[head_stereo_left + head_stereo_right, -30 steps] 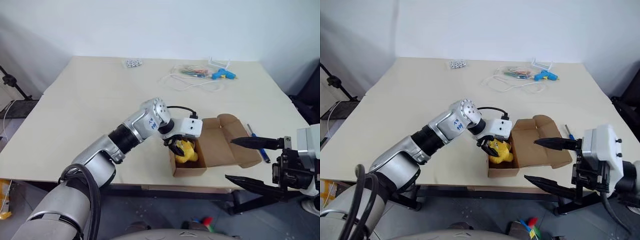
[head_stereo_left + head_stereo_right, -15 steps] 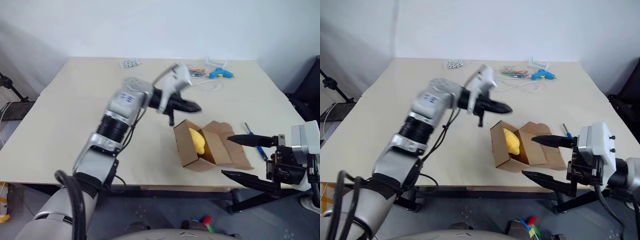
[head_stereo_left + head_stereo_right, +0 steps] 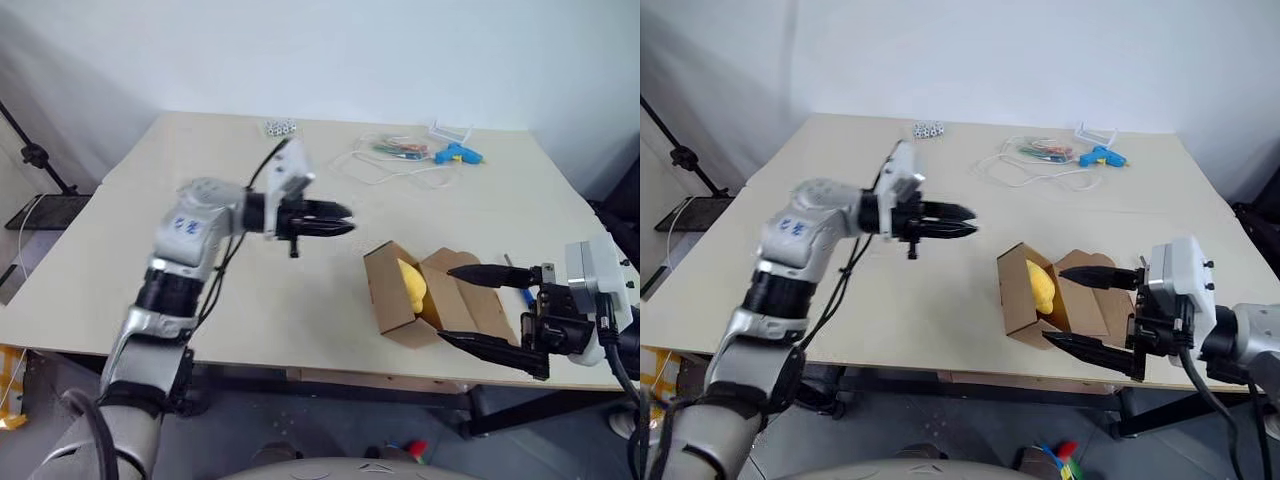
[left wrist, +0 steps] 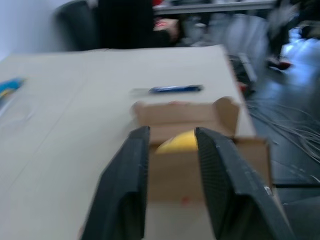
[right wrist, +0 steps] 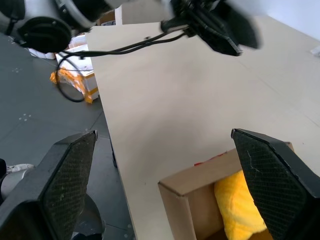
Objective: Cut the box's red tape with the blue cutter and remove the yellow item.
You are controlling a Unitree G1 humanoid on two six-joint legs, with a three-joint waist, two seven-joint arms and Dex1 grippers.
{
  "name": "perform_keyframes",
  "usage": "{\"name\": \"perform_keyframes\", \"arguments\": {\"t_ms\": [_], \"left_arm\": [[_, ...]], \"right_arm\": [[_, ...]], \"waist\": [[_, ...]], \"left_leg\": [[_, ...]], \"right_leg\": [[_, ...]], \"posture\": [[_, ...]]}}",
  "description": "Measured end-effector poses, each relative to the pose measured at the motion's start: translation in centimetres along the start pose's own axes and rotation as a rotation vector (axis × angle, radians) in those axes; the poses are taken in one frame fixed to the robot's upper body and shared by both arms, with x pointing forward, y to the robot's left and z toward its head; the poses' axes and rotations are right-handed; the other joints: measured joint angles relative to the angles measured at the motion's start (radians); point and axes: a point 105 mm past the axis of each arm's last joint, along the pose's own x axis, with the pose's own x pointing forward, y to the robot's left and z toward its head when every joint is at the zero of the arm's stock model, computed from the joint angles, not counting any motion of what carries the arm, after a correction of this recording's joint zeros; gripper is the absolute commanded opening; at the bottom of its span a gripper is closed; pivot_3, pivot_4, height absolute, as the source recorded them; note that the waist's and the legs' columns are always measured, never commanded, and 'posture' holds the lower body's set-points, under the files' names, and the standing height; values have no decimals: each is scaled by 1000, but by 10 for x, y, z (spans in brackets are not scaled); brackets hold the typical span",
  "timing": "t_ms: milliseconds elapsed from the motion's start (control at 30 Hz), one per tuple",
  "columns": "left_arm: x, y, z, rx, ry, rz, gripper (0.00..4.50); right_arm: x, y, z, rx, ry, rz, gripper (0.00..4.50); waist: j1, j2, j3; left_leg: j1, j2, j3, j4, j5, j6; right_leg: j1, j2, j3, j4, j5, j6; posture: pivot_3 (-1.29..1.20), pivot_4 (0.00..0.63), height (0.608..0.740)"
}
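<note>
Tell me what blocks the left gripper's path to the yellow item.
The box's near cardboard wall stands between the left gripper and the yellow item, seen in the left wrist view. The box mouth is open, flaps folded back, so nothing visible blocks it from above.

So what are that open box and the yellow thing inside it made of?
The box looks like plain brown corrugated cardboard: matte, with folded flaps and raw cut edges. The yellow item inside seems to be soft plush fabric, judging by its rounded, slightly fuzzy surface, though that is hard to confirm.
</note>
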Motion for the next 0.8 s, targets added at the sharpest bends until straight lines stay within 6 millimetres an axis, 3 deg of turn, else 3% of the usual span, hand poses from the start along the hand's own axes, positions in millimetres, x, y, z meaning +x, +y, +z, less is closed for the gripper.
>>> {"name": "perform_keyframes", "arguments": {"t_ms": [67,133,233,267,300,333,400,433,600,800], "left_arm": [[17,-4,7,38,22,-64,2800],[36,-6,2,67,115,-138,3373],[79,-12,-27,105,338,-228,3373],[88,-16,-36,115,382,-253,3373],[94,-20,-46,125,429,-274,3373],[99,-19,-51,168,480,-283,3373],[102,-16,-59,204,538,-281,3373],[102,-18,-70,201,583,-297,3373],[99,-18,-72,316,660,-368,3373],[84,0,-73,369,713,-306,1959]], "right_arm": [[-1,0,0,-2,4,-2,4500],[-4,-1,-1,1,10,-19,4500],[-14,-1,-4,12,30,-80,4500],[-16,-1,-4,11,36,-92,4500],[-17,0,-4,8,42,-104,4500],[-21,4,-3,0,44,-130,4500],[-20,11,-7,25,41,-146,4500],[-19,15,-9,40,37,-156,4500],[-16,22,-5,23,23,-195,4500],[-15,23,-4,27,13,-213,4500]], "waist": [[-3,1,0],[-5,1,-1],[1,1,-1],[2,1,-1],[1,1,-1],[0,-9,29],[-9,-5,52],[-14,-5,56],[-25,-5,62],[-38,-9,68]], "left_leg": [[2,1,3,-2,0,0],[3,2,5,-3,0,0],[2,3,6,-2,0,0],[2,4,6,-3,0,0],[1,4,6,-3,-1,1],[3,5,7,-2,-2,2],[-1,6,8,-3,-3,7],[-3,6,8,-2,-1,3],[-2,6,7,-2,-1,1],[-1,8,7,-2,-2,2]], "right_leg": [[0,0,0,0,0,0],[0,1,-2,-1,0,0],[1,2,-3,-6,0,0],[0,2,-3,-7,0,0],[0,2,-2,-7,0,0],[1,2,0,-9,0,-1],[-4,-1,0,-8,-3,-12],[-9,-2,2,-2,0,-8],[-10,-2,-1,1,1,-7],[-8,-2,1,-6,0,-7]], "posture": [[0,0,740],[0,0,740],[0,0,740],[0,150,740],[0,150,740],[0,150,740],[0,150,740],[0,150,740],[0,150,740],[0,150,740]]}}
